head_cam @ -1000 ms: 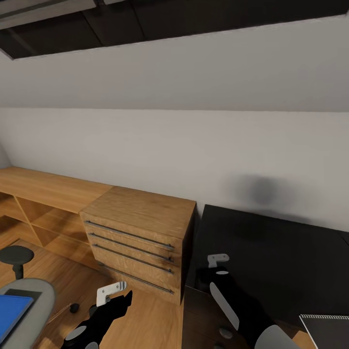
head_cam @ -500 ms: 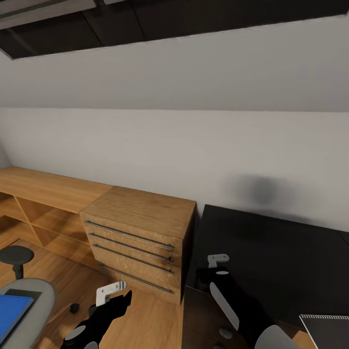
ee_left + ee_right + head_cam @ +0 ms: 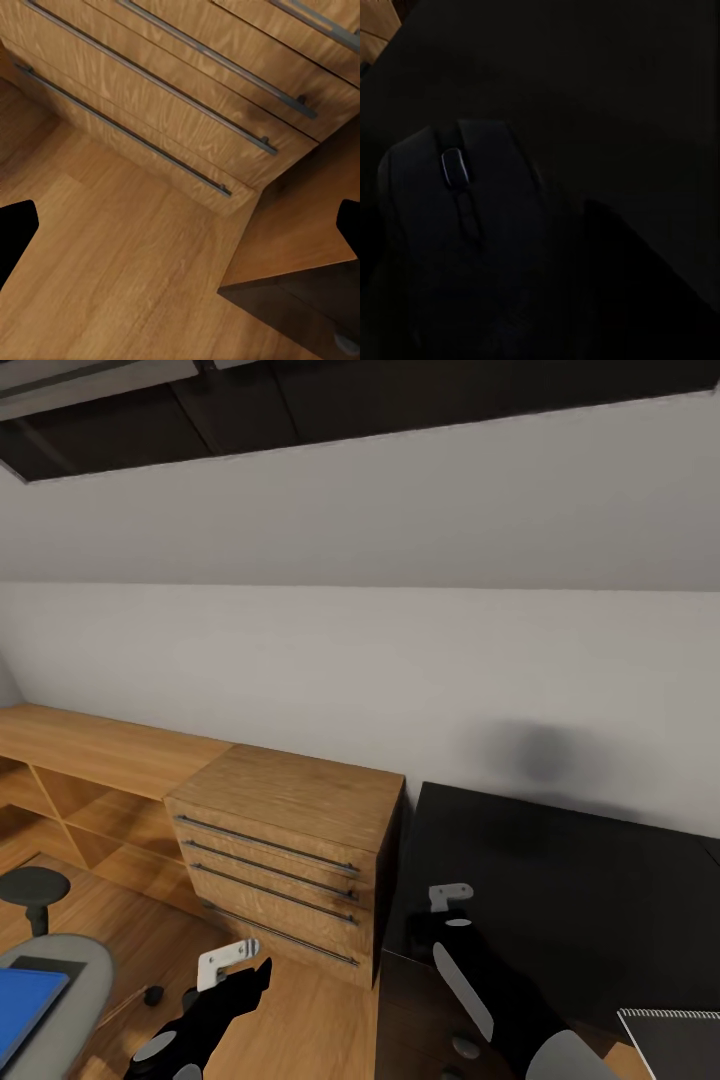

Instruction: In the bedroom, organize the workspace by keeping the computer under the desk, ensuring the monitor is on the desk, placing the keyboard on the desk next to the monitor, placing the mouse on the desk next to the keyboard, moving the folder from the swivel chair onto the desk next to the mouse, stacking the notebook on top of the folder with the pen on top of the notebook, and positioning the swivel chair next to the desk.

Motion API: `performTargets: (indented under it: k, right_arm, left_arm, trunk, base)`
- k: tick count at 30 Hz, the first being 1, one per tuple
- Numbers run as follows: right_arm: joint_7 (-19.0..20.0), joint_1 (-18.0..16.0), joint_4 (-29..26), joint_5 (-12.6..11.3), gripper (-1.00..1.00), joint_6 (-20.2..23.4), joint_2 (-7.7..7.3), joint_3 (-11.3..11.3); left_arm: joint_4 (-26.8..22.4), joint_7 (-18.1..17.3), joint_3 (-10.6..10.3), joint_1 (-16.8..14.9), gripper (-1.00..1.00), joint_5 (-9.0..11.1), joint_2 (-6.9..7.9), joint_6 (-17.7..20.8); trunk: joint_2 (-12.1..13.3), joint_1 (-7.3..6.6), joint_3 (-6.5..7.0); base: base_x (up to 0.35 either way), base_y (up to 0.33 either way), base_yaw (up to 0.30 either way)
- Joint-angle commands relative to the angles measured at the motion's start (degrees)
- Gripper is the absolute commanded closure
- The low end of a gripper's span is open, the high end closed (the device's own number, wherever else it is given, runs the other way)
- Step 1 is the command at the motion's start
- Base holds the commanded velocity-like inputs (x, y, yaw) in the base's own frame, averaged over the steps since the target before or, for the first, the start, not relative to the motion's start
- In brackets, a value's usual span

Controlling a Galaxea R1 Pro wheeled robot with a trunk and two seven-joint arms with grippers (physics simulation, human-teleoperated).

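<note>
Right wrist view: mouse [image 3: 457, 225] close under right gripper [image 3: 432, 932] over worktop [image 3: 560, 880], likely for placing; jaw state unclear.

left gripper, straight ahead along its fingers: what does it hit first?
Probably the wood floor, just short of the light wood drawer unit. The left gripper is open and holds nothing; depth is hard to judge.
</note>
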Motion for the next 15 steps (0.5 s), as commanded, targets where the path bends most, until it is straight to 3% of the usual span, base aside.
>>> performTargets:
  k: [1,15]
  right_arm:
    - [-0.58,-0.03,-0.05,-1.28,1.0,-0.04,-0.03,0.2]
    - [-0.58,-0.03,-0.12,-1.25,1.0,-0.08,-0.04,0.2]
  left_arm:
    - [-0.1,0.51,-0.11,-0.04,-1.0,0.5,0.06,0.06]
    - [-0.1,0.51,-0.11,-0.04,-1.0,0.5,0.06,0.06]
  trunk:
    - [-0.03,0.0,-0.06]
    - [-0.03,0.0,-0.06]
  base:
    - [0.0,0.0,0.0]
    - [0.0,0.0,0.0]
